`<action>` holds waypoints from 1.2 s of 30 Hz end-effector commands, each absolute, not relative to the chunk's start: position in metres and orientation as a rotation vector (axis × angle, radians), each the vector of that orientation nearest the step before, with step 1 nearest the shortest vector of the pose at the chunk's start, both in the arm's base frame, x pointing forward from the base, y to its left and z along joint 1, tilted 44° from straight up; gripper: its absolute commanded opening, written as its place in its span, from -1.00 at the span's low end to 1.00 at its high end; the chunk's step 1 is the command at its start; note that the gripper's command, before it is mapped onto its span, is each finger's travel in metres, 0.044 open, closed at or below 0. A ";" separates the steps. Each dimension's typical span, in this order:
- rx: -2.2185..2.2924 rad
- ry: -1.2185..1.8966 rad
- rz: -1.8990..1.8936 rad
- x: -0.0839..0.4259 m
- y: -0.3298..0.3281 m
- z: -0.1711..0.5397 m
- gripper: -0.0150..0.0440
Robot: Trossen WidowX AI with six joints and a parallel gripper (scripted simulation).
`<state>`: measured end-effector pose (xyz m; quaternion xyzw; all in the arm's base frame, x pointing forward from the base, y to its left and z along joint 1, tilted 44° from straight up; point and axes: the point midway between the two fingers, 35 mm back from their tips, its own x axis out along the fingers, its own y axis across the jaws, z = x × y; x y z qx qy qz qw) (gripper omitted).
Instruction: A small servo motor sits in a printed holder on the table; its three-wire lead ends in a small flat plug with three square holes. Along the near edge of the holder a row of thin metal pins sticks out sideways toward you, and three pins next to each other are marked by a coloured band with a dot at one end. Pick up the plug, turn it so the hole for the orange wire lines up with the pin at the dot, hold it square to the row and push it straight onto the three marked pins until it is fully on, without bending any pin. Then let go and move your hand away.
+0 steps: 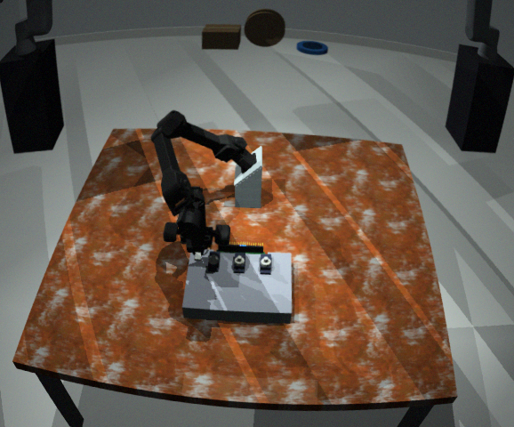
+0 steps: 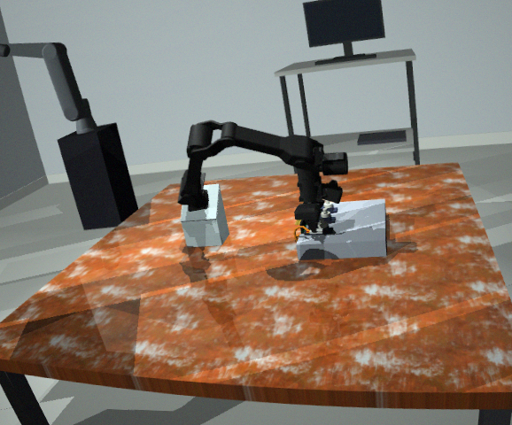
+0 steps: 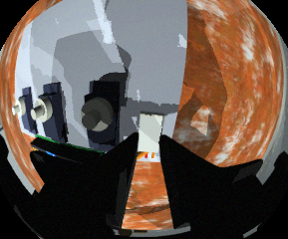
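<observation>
My gripper (image 1: 198, 253) (image 3: 148, 138) is shut on the white flat plug (image 1: 197, 256) (image 3: 150, 128), at the left end of the grey holder (image 1: 248, 296) (image 2: 361, 228) (image 3: 155, 45). Whether the plug touches the holder's top cannot be told. The orange wire (image 2: 297, 233) curves beside the fingers in the exterior view; bits of coloured wire show below the plug in the wrist view. The gold pin row (image 1: 252, 244) runs along the holder's arm-side edge, with a small blue mark near its middle. The dot and the plug's holes are not discernible.
Three servo motors (image 1: 238, 261) (image 3: 102, 115) stand on the holder beside the pin row, the closest one just next to the fingers. The arm's pale base block (image 1: 248, 190) (image 2: 205, 233) stands behind the holder on the orange-patterned table (image 1: 340, 285) (image 2: 247, 329).
</observation>
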<state>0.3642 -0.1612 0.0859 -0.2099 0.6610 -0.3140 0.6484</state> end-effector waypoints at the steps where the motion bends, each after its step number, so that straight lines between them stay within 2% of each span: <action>1: -0.473 1.476 -0.723 0.369 -0.145 0.109 -0.49; 15: -0.469 1.482 -0.706 0.351 -0.107 0.086 -0.49; 36: -0.479 1.496 -0.691 0.281 -0.042 0.029 -0.49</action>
